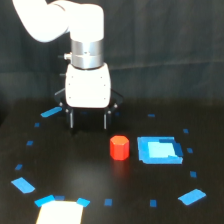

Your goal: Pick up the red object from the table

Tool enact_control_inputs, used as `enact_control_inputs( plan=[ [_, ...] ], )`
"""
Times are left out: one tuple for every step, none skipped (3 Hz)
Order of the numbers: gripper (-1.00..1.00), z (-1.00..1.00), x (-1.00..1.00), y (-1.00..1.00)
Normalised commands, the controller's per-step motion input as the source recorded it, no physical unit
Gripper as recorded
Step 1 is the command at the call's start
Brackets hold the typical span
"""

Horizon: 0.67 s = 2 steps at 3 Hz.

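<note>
Two thin dark fingers (71, 119) point straight down under the gripper (88, 120), set wide apart with bare space between them, so they stand open and hold nothing. Their tips hang close over the flat matte black bench (75, 160); whether they touch it cannot be told from this view. Above them sits the boxy white gripper housing (88, 86), with short black brackets sticking out at each lower corner. On top of that comes a shiny silver wrist ring (87, 53), and then the fat white arm (57, 19) sweeps up and off toward the exterior view's upper left.

Out from the fingers now: the small stubby red-orange block (119, 147) stands upright on the bench, nearer the camera than the fingers and off to the exterior view's right of them, clearly apart from both tips. Just beside it on the exterior view's right lies the flat blue square patch (159, 150), a narrow dark gap between the two.

Wider still, small blue tape marks (192, 196) dot the bench in a loose ring around the whole spot, some long, some tiny. At the near edge, to the exterior view's left, a bright white patch (59, 213) sits flat with blue tape at its upper corners. A dark curtain (165, 50) hangs behind the bench.
</note>
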Motion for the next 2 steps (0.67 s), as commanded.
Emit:
enact_control_inputs(
  plan=[
    [0.75,-0.22,0.58,-1.00],
    [-0.93,-0.96,-0.43,-0.65]
  ],
)
